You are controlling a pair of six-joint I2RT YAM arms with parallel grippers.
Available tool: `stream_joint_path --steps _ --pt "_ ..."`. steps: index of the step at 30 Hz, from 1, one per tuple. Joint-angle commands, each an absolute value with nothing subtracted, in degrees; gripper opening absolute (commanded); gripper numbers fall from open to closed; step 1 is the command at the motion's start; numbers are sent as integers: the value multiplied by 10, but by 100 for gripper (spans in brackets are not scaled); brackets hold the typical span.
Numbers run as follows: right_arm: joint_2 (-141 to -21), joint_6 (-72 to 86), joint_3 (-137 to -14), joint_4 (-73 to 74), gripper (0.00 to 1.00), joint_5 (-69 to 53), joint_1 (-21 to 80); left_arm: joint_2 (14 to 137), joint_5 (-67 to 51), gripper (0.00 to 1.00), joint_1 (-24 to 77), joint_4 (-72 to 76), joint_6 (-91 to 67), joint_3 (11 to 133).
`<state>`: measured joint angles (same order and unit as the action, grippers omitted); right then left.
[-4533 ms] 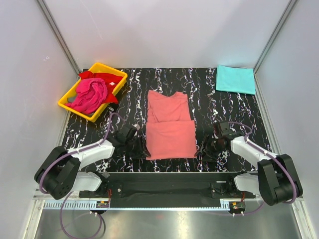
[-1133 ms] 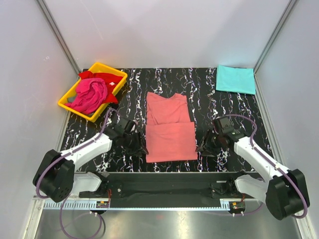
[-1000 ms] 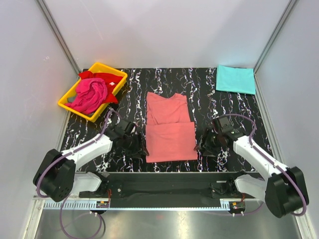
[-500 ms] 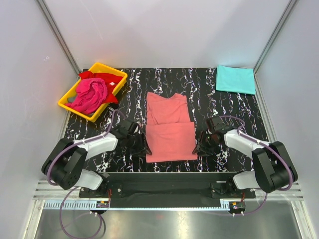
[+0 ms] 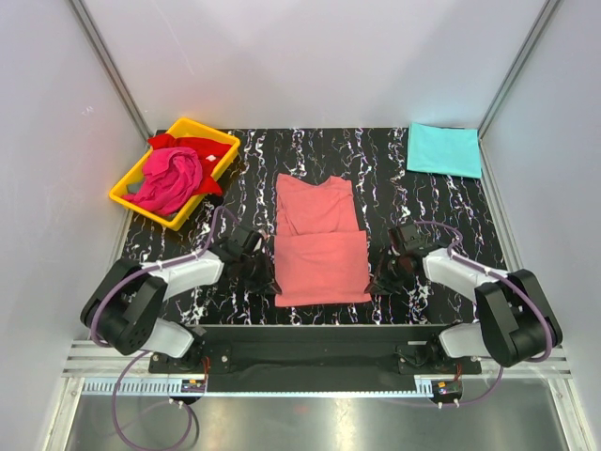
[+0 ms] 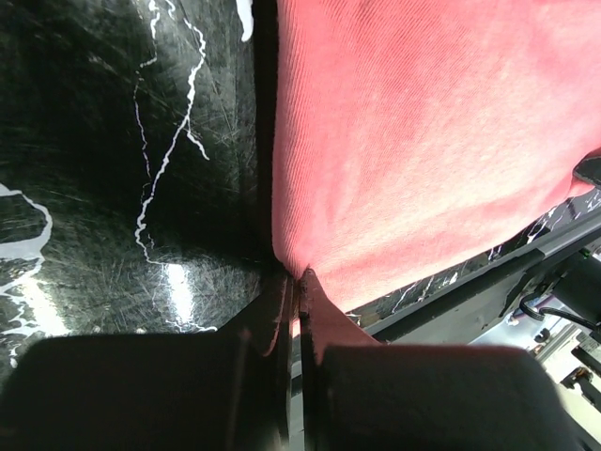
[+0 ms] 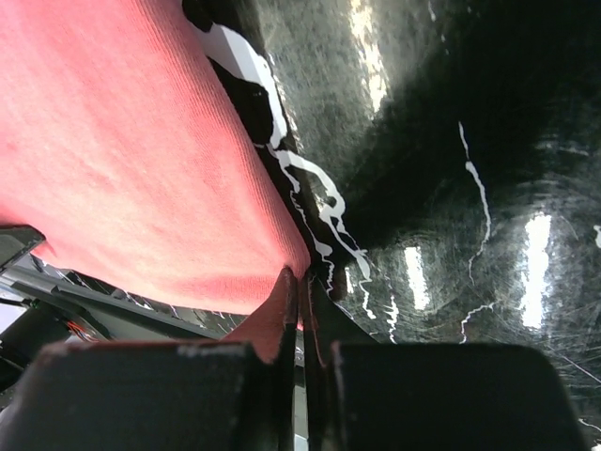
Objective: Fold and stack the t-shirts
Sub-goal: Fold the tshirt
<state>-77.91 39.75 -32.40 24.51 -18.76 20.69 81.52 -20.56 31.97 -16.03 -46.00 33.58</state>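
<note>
The salmon-pink t-shirt [image 5: 320,244] lies partly folded in the middle of the black marbled table. My left gripper [image 5: 269,278] is shut on its left edge [image 6: 310,235] near the front. On the other side my right gripper [image 5: 374,278] is shut on the shirt's right edge [image 7: 169,188]. A folded turquoise t-shirt [image 5: 443,149] rests flat at the far right corner. The magenta t-shirt [image 5: 169,178] and the red t-shirt [image 5: 202,150] lie crumpled in the yellow tray.
The yellow tray [image 5: 222,144] stands at the far left of the table. White walls and metal posts close in the table on three sides. The arms' base rail [image 5: 310,343] runs along the near edge.
Both grippers moved inward to the front side edges of the salmon-pink shirt and shut on the cloth. The shirt itself has shifted slightly toward the near edge.
</note>
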Motion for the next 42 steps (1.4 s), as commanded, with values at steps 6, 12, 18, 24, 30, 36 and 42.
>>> stream_joint_path --steps 6,12,18,24,30,36,42 --pt "-748 409 -301 258 0 -179 211 808 -160 0 322 -186 -446 303" --pt "-714 416 -301 276 0 -199 211 759 -191 0 323 -202 -468 310" --pt "-669 417 -323 321 0 -209 211 727 -214 0 323 -242 -494 329" --pt "-658 419 -360 347 0 -222 210 735 -247 0 317 -259 -497 360" --pt "-693 412 -413 344 0 -240 210 765 -292 0 265 -264 -479 399" --pt "-739 400 -484 355 0 -243 208 798 -343 0 218 -274 -473 453" --pt "-784 376 -583 381 0 -262 183 819 -352 0 191 -306 -476 549"
